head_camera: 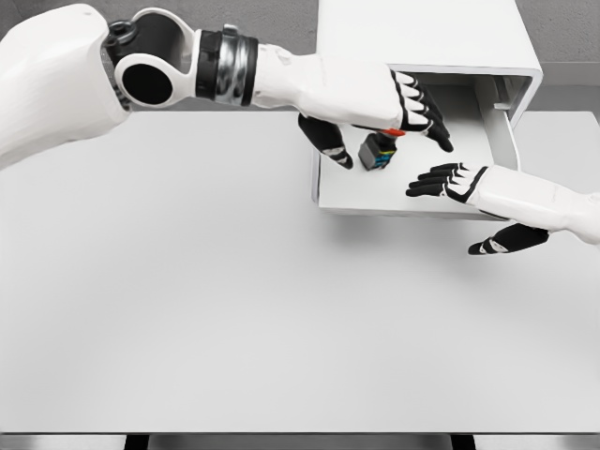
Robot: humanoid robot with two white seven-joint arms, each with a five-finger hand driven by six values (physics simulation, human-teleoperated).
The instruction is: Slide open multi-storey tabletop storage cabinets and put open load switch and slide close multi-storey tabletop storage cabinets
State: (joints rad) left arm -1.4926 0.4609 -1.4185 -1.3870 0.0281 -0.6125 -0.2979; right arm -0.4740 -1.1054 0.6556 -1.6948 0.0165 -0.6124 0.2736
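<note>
Across the white table (234, 309) that filled most of the head view, we saw nothing lying on the bare surface in front of the robot. At the far edge, right of the middle, stood the white storage cabinet (422, 33), and its drawer (398, 199) was pulled out toward us, with the flat floor and the right side wall in plain sight.

The left arm (281, 80) came in from the upper left and reached across to the drawer. The left hand (389, 117) hung over the back part of the drawer with its 4 fingers stretched out toward the right and the thumb pointing down on the other side. We could not tell whether it touched the load switch (377, 152), a small dark block with blue and a spot of red-orange on it, which sat directly under the palm, on or just above the drawer floor near its left side.

The right arm (548, 199) entered from the right edge. The right hand (459, 187) was spread flat over the drawer's front right corner, holding nothing, with its thumb lower down over the table.
</note>
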